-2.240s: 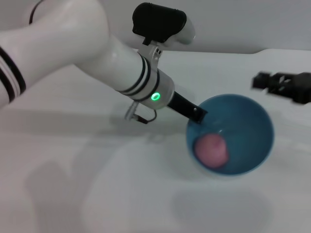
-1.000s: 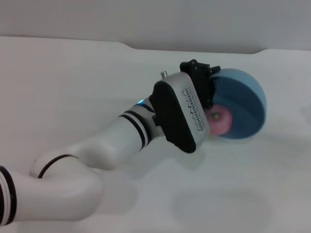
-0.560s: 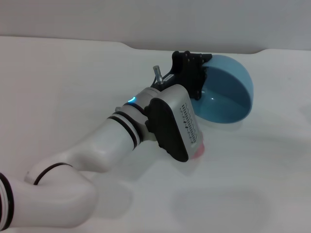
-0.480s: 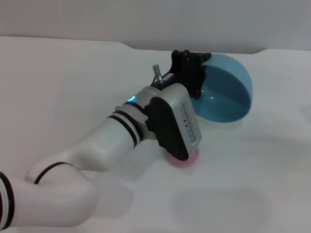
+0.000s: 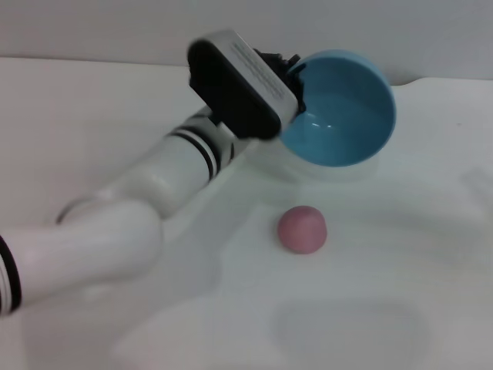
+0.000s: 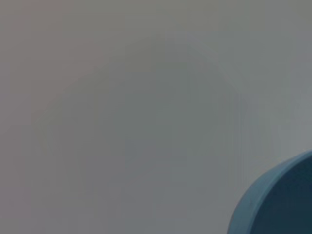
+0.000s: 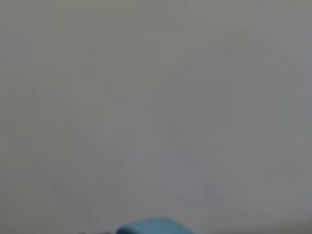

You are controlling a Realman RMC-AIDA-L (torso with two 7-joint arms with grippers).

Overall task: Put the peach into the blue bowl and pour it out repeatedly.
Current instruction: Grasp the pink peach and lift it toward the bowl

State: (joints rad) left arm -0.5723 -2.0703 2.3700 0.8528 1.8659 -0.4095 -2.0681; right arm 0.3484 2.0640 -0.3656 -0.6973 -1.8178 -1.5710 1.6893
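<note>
The pink peach (image 5: 302,230) lies alone on the white table, in front of and below the bowl. The blue bowl (image 5: 343,116) is empty and tilted, with its opening facing me, held at the back of the table. My left gripper (image 5: 291,71) is shut on the bowl's left rim; its fingers are mostly hidden behind the black wrist housing (image 5: 235,81). A piece of the bowl's rim shows in the left wrist view (image 6: 278,204) and in the right wrist view (image 7: 155,225). My right gripper is out of view.
The white table (image 5: 385,308) spreads around the peach. The table's back edge and the grey wall (image 5: 115,31) run just behind the bowl. My left arm (image 5: 115,231) crosses the left half of the table.
The peach has rolled out of the tipped bowl onto the table. My left arm has since swung the bowl up and back, which uncovers the peach.
</note>
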